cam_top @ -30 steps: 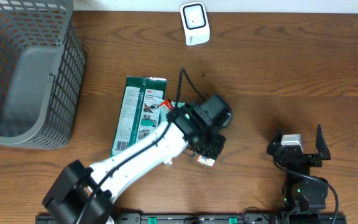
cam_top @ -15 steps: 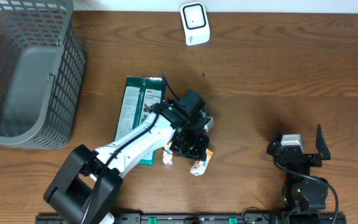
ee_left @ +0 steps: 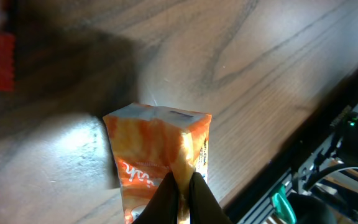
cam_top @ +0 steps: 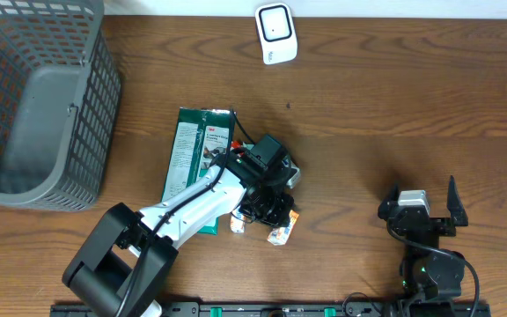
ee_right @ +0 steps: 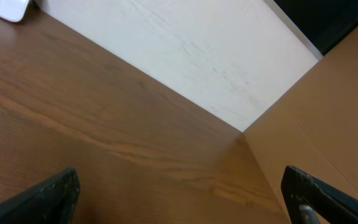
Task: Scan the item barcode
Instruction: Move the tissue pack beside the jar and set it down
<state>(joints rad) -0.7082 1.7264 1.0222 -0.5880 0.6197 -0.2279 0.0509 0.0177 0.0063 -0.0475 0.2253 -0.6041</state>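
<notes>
Toward the front edge of the table, left gripper clenched on orange carton, right gripper released, bare wood between

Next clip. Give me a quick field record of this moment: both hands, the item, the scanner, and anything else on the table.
left hand: shut, pinching a flap of the orange carton
right hand: open, holding nothing, at the near right
scanner: white, at the far edge, well apart from the carton
green packet: lying flat, left of the carton
basket: grey, at the far left
barcode: not visible in any view
</notes>
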